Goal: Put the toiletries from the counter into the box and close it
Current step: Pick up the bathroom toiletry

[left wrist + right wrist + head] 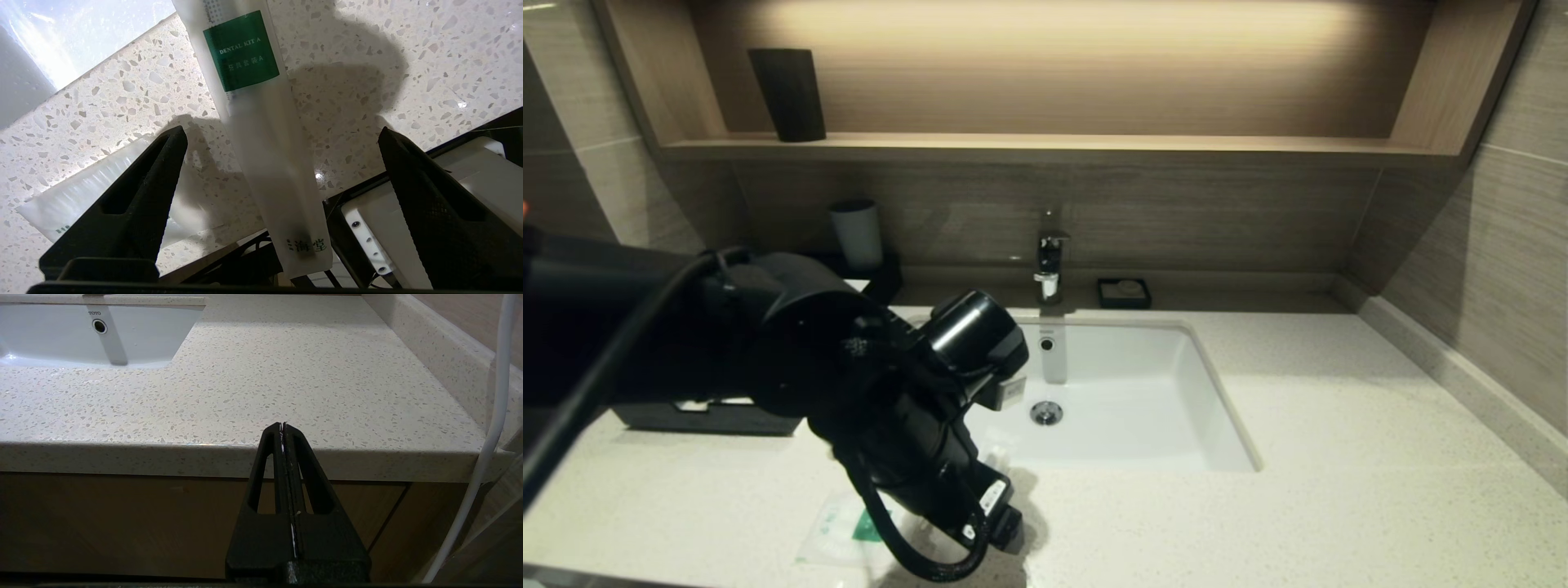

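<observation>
My left gripper (281,130) is open and hovers low over the counter (1339,457) near its front edge, in front of the basin. The long slim packet (253,122) with a green label lies between its spread fingers, untouched, with one end past the counter's front edge. The flat square packet (841,531) lies beside it on the counter and also shows in the left wrist view (81,196), partly behind one finger. The black box (711,418) stands at the left, mostly hidden by my left arm. My right gripper (282,424) is shut and empty, low in front of the counter's front edge.
The white basin (1217,408) is sunk in the middle of the counter, with a faucet (1049,261) behind it. A small black soap dish (1124,292) and a white cup (856,233) stand at the back. A dark cup (788,94) stands on the wooden shelf.
</observation>
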You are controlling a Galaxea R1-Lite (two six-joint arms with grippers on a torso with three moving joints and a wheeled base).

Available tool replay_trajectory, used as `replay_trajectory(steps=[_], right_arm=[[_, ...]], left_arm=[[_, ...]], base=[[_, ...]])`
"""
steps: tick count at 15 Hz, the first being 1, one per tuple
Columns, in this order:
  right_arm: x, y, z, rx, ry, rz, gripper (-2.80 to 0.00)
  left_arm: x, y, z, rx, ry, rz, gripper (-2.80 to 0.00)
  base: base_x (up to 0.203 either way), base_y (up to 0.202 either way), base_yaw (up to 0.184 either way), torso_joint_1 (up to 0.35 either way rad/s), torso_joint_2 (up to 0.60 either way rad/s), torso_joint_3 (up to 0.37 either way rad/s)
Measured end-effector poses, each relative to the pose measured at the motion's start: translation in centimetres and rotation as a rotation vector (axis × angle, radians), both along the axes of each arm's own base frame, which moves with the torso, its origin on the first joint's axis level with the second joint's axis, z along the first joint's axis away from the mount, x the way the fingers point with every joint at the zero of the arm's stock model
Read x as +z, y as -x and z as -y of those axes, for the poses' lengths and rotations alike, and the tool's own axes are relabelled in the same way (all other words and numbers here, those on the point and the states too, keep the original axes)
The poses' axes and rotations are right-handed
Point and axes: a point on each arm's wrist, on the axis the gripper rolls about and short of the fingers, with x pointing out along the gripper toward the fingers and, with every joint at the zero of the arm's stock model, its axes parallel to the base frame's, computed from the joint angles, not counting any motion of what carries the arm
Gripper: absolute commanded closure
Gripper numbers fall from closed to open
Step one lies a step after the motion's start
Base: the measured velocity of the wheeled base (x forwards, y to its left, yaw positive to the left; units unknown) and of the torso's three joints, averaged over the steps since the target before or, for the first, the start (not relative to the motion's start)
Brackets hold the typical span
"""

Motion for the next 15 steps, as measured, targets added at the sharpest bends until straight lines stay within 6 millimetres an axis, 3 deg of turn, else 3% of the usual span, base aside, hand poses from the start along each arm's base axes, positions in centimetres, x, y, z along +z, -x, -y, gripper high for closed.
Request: replay_trajectory(steps=[15], right_arm=[[0.0, 0.0, 0.0, 0.0, 0.0, 0.0, 0.0]], left_arm=[[-1.1, -0.45, 0.65, 0.014, -0.046, 0.007, -2.8]], base=[[0.0, 0.0, 0.0, 0.0, 0.0, 0.0]])
